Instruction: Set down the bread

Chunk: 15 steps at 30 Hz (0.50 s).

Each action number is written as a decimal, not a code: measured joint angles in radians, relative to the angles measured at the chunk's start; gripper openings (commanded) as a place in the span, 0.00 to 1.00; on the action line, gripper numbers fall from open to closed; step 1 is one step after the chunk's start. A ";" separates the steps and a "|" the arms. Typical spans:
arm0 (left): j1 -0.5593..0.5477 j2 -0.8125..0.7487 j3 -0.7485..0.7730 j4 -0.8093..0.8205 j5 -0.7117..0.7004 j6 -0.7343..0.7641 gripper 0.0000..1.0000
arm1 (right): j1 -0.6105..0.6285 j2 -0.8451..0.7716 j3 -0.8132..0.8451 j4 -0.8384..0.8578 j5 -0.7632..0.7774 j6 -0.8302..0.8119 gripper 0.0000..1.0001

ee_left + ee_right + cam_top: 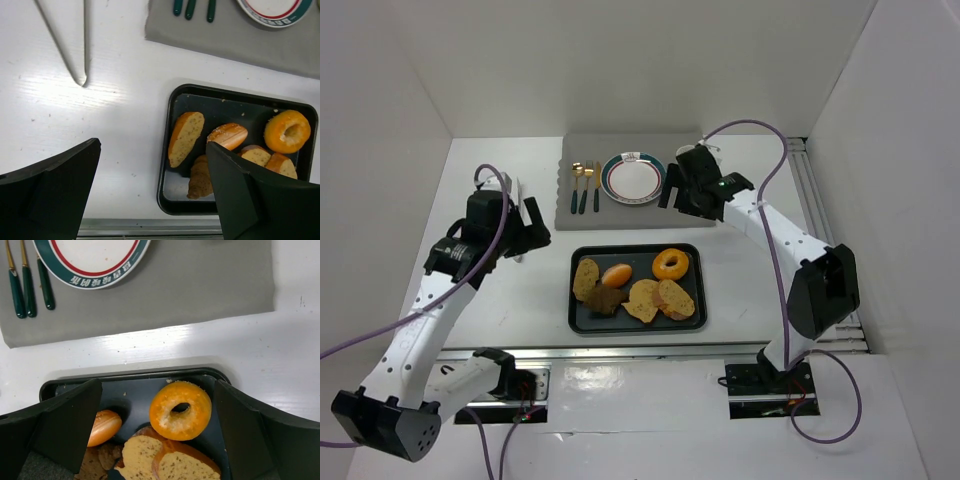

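Bread (616, 274) lies in six pieces on the black tray (620, 323) at the middle of the white surface (740, 280), no piece held.

Farthest left, the left claw (152, 150) hangs above bare surface just left of the tray, its fingers spread wide with nothing between them. On the tray's left end a speckled toast slice (585, 277) lies lengthwise, with a dark brown irregular piece (605, 300) just beside it at the near side. Next comes the glossy oval roll (228, 136), sitting behind the dark piece and close to the toast. Two more toast slices (660, 298) overlap at the near right of the tray, and the golden ring (658, 265) lies flat behind them in the far right corner, its hole facing up.

Beyond the tray a grey mat (620, 215) carries cutlery (585, 187) with dark green handles on its left and a green-rimmed plate (633, 178) to their right. The right claw (157, 385) hovers over the mat's right part, beside the plate, fingers wide apart and empty; its wrist view shows the ring below, between them.
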 measured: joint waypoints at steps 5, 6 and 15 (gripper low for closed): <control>0.021 0.023 0.012 -0.038 -0.040 -0.016 1.00 | -0.012 -0.006 -0.063 0.019 -0.007 0.016 1.00; 0.026 0.033 0.020 -0.043 -0.043 -0.017 1.00 | -0.014 -0.006 -0.068 0.019 -0.007 0.020 1.00; 0.047 0.167 0.053 -0.093 -0.219 -0.093 1.00 | -0.034 -0.054 -0.105 0.026 -0.006 0.015 1.00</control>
